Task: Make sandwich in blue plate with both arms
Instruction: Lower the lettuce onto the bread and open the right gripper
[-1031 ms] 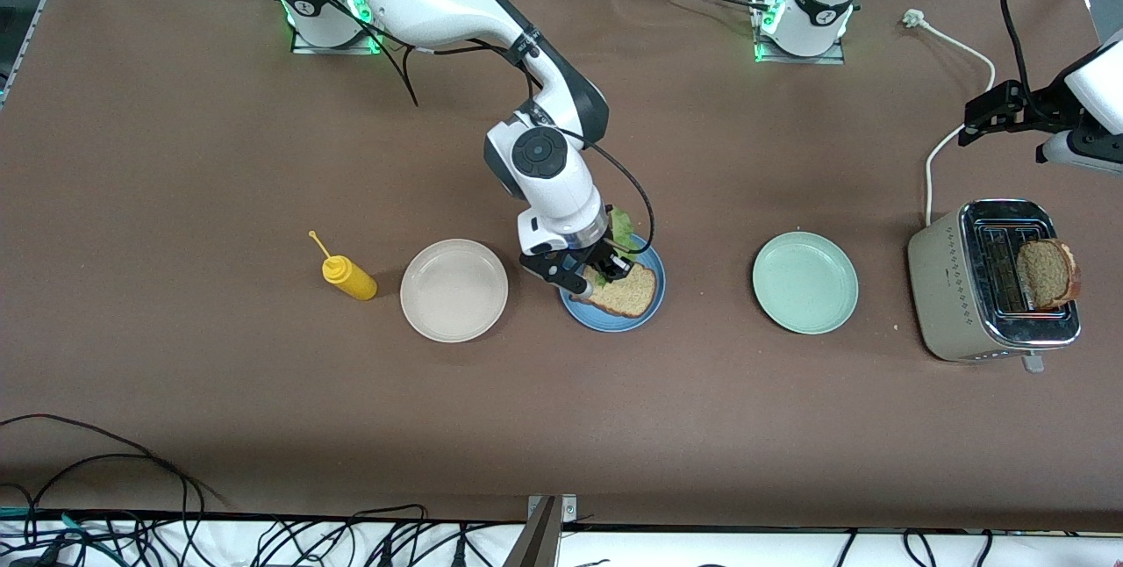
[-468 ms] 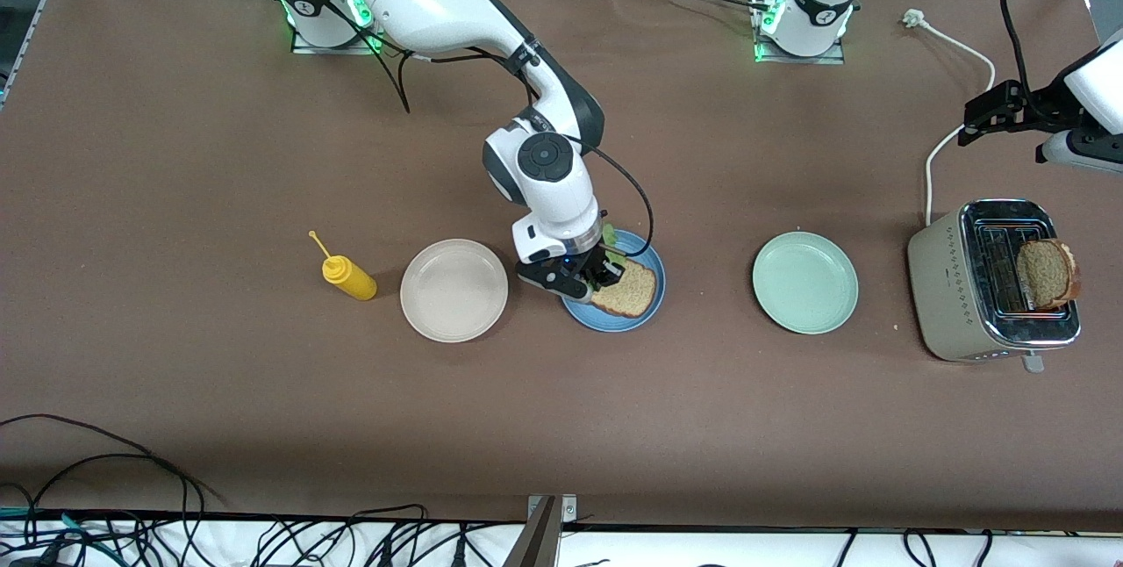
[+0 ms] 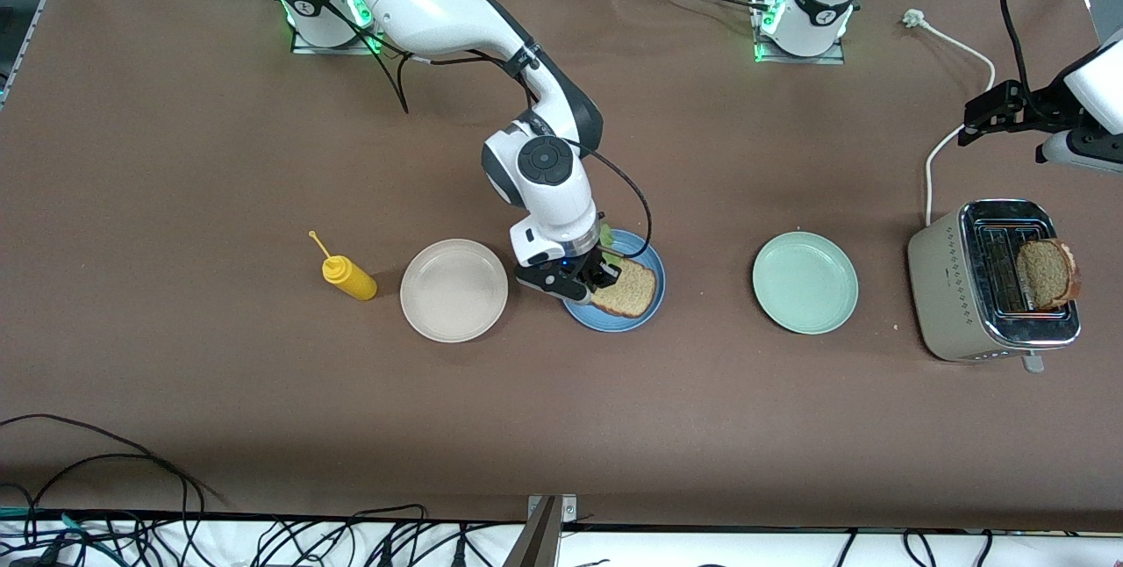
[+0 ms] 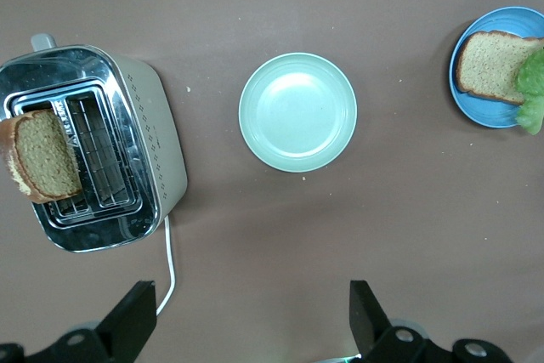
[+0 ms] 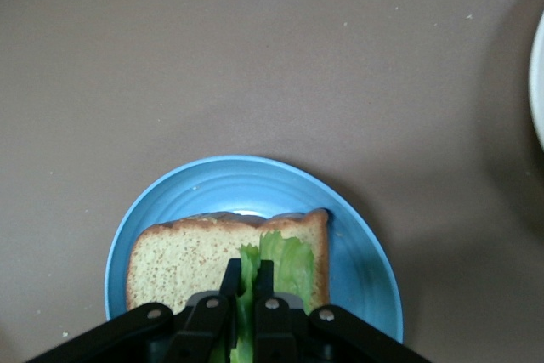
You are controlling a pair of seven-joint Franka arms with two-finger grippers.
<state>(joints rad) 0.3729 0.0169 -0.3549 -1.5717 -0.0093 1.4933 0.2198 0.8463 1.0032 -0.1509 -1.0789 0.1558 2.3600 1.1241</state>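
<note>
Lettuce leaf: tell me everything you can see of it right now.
The lettuce leaf is ruffled, light green and thin, apparently fresh. The right gripper pinches it, fingers shut on one end, over the blue plate. Its free end drapes onto the bread slice on that plate, covering part of the slice by its crust edge. From the front camera the gripper hides most of it. The left wrist view shows it hanging past the plate's rim.
</note>
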